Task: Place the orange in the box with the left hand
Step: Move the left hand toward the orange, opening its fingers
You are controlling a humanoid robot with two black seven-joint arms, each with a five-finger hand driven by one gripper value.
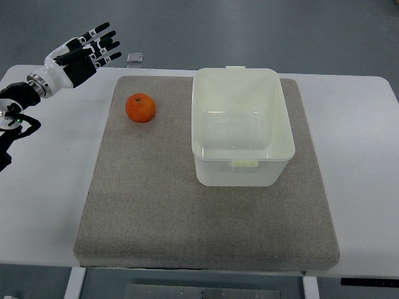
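An orange (140, 108) lies on the grey mat (149, 205), left of a white plastic box (240, 124). The box stands open and holds nothing. My left hand (93, 47) is at the upper left, above the table's far left edge, up and to the left of the orange and well apart from it. Its fingers are spread and hold nothing. The right arm does not show.
The mat covers most of the white table (43, 187). A small grey square object (134, 58) lies on the floor beyond the table's far edge, just right of my left hand.
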